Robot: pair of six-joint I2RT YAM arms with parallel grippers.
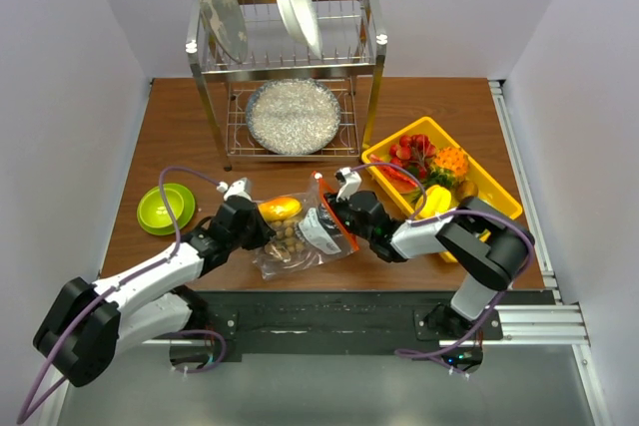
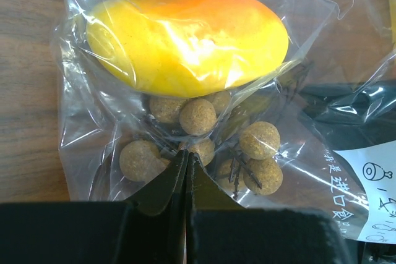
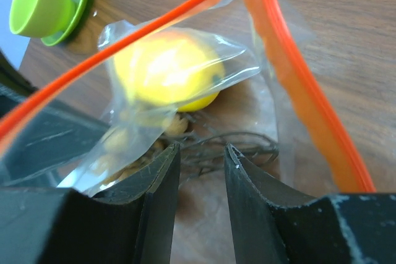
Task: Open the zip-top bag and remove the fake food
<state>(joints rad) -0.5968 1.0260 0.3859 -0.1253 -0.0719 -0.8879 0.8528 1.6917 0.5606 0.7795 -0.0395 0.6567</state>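
Note:
The zip-top bag (image 1: 305, 236) lies on the table between my two grippers, its orange-red zipper strip (image 1: 337, 218) towards the right. Inside it are the yellow-orange mango (image 1: 280, 209) and the cluster of brown balls (image 1: 290, 244). My left gripper (image 1: 262, 234) is shut, pinching the bag's plastic (image 2: 86, 153) just below the brown balls (image 2: 198, 115) and the mango (image 2: 185, 38). My right gripper (image 3: 201, 148) is open, its tips inside the bag's open mouth with the zipper strip (image 3: 291, 85) looping around them. The mango (image 3: 167, 69) lies ahead of it.
A yellow bin (image 1: 499, 187) at the right holds red chilli pieces (image 1: 409, 152), a yellow bell pepper (image 1: 434, 202) and other toy foods. A green cup and saucer (image 1: 165, 207) sit at the left. A dish rack (image 1: 290, 77) with plates stands at the back.

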